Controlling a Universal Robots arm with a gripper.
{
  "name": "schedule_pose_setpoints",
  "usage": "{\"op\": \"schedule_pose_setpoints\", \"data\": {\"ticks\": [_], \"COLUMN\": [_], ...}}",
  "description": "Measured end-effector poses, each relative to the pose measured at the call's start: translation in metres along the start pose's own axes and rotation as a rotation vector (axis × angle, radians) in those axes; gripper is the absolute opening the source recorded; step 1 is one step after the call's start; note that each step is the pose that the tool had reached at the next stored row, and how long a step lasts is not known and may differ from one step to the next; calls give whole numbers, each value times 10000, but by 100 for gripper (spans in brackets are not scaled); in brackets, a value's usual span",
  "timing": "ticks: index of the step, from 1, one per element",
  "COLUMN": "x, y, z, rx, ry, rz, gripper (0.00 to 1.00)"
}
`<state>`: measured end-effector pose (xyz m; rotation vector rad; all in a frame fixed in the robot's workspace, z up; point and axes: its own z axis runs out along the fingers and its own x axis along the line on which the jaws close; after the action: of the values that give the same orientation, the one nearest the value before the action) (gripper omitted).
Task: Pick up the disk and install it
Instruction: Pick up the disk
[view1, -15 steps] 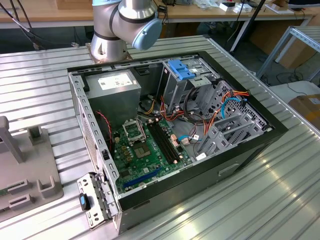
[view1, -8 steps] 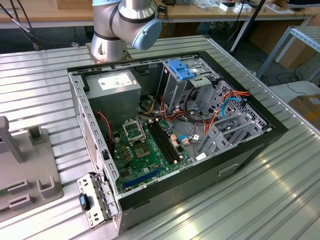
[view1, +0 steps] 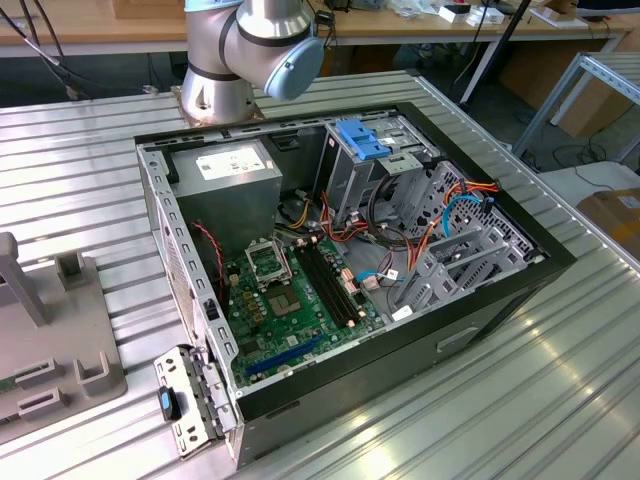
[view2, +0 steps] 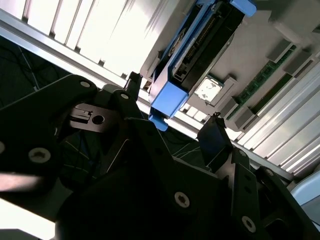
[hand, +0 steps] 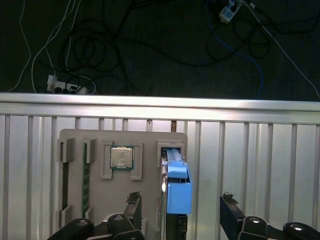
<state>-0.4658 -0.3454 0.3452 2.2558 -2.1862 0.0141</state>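
Observation:
The disk (hand: 177, 187) stands on edge in a slot of a grey holder plate (hand: 150, 142), its bright blue bracket facing the camera. In the second wrist view the disk (view2: 197, 50) shows its dark side and connector edge inside the blue frame. My gripper (hand: 181, 204) is open, one black fingertip (hand: 134, 200) on either side of the disk's near end and not touching it. The disk sits closer to that fingertip than to the other (hand: 229, 204). In the second wrist view the gripper (view2: 174, 110) hovers at the blue bracket's end.
The holder plate also carries a processor chip (hand: 121, 157) and memory sticks (hand: 85, 175). In the exterior view an open computer case (view1: 500, 290) lies on the ribbed metal table, with a power-supply box (view1: 225, 170), motherboard (view1: 290, 310) and a blue-topped drive bay (view1: 360, 138). The arm's base (view1: 215, 90) stands behind it.

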Motion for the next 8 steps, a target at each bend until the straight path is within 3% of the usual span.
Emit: {"op": "schedule_pose_setpoints", "data": {"ticks": [2,5,8], "x": [0,0,-1], "y": [0,1,1], "z": [16,172,215], "rx": [-2,1,1], "ry": [-3,-23,-23], "rz": [-1,-1,-1], "gripper": [72,72,72]}}
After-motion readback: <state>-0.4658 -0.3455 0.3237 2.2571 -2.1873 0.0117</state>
